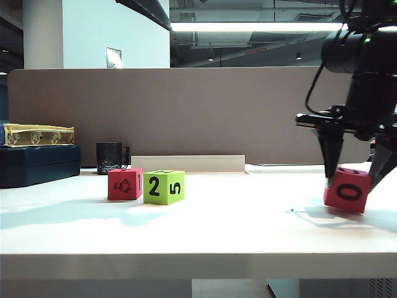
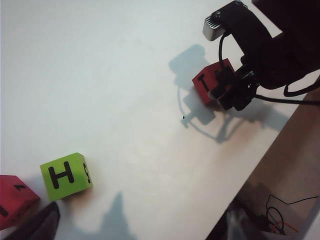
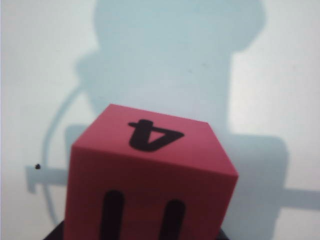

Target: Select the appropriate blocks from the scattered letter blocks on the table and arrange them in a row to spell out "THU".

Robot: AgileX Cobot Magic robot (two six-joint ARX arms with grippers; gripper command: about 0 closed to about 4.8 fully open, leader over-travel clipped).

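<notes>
Right gripper (image 1: pixel 355 177) near right edge of table (image 1: pixel 198 245), fingers straddling red block (image 1: pixel 347 190), jaws closed onto its sides; block tilted, one corner lifted. Right wrist view: same red block (image 3: pixel 150 180) fills lower middle of frame. Left gripper (image 2: pixel 35 227) barely visible, jaws wide apart, holding nothing, high above table. Green block (image 1: pixel 164 187) touches second red block (image 1: pixel 124 184), toward table's left side. Black mug (image 1: pixel 111 157) behind them.
</notes>
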